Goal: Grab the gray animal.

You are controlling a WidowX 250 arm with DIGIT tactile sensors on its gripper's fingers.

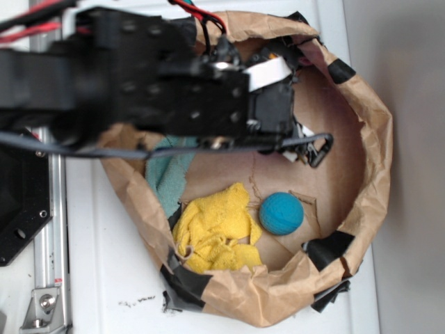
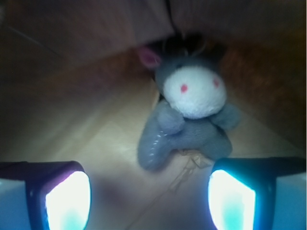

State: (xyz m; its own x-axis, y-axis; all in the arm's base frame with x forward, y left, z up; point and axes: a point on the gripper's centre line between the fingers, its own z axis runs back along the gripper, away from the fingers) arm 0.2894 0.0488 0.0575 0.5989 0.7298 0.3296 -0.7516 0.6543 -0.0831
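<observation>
Toy sits against the far wall of the paper bin, face toward the wrist camera, so the pincer can come at it head-on. Its fingers stand apart, one on each side of the toy but short of it, framing it for a grab. The ball lies well clear.

Support: white table
On the table: brown paper bag, rim rolled down and patched with black tape
Bag floor, by the blue ball: yellow cloth just left; teal cloth upper left
</observation>
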